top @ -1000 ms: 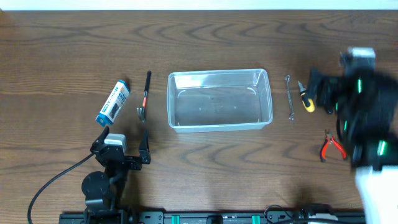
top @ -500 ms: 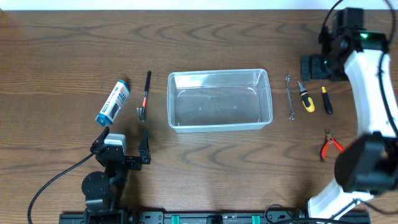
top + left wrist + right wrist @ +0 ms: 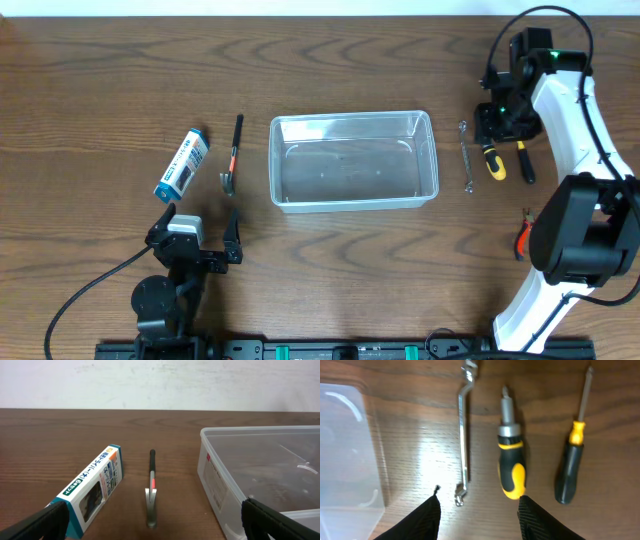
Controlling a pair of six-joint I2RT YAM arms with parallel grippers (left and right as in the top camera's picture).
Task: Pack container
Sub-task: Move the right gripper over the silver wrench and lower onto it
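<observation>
Showing dark wood-grain table point(image 3: 100, 80), white wall point(image 3: 150, 385) beyond; container point(image 3: 350, 116) central; left tool point(image 3: 199, 222), right tool point(image 3: 479, 505) spread, empty.

The clear rectangular container point(image 3: 353, 160) sits upright, empty, at table centre.

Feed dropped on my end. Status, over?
Left gripper open, empty. Right gripper open above wrench and stubby screwdriver. Container empty, nothing blocking it.

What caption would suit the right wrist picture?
Open right gripper hovers above a wrench, stubby screwdriver and slim screwdriver beside the container.
</observation>
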